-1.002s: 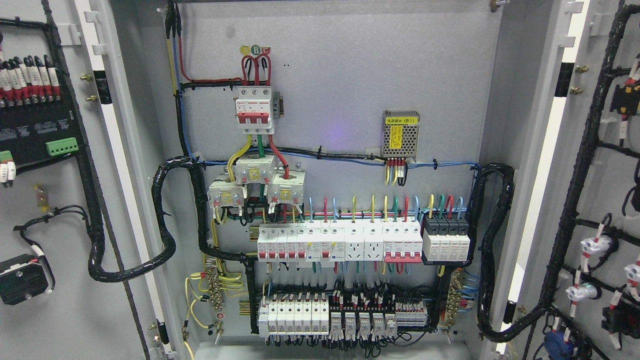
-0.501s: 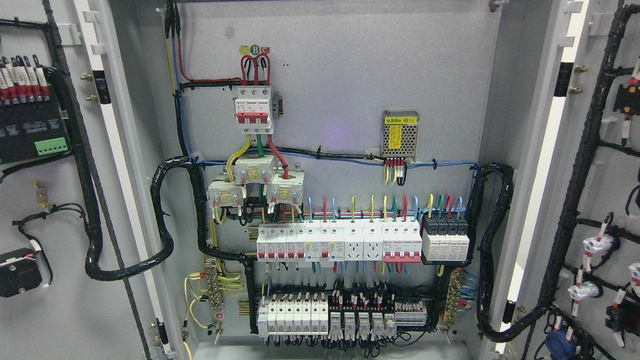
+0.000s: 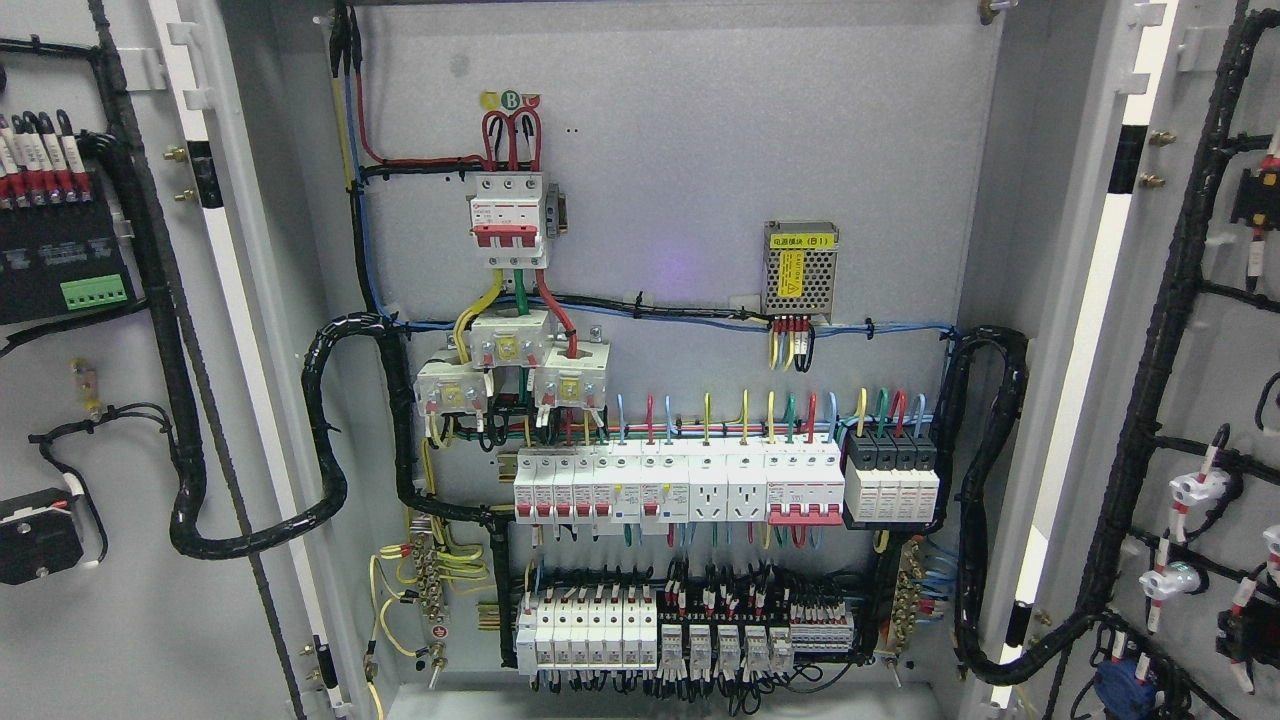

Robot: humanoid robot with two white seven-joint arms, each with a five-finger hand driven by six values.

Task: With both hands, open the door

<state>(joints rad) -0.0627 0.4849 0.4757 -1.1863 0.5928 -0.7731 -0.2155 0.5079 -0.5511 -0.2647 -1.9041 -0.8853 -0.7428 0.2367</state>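
The grey electrical cabinet stands open in the head view. Its left door (image 3: 90,640) is swung out at the picture's left and shows its inner face with a black module (image 3: 60,270) and wiring. Its right door (image 3: 1215,360) is swung out at the right, with black cable bundles and small white parts on its inner face. Between them the back panel (image 3: 680,150) carries a red-and-white breaker (image 3: 508,218), a row of breakers (image 3: 680,485) and terminal blocks (image 3: 680,635). Neither of my hands nor arms shows in the frame.
Thick black cable looms (image 3: 320,440) (image 3: 985,500) run from the panel to each door across the hinge gaps. A small metal power supply (image 3: 800,270) sits at the upper right of the panel. The cabinet's bottom edge (image 3: 660,700) is at the frame's bottom.
The parts on the left door have slid further left and those on the right door slightly right, so both doors have swung a little wider. The back panel has stayed put.
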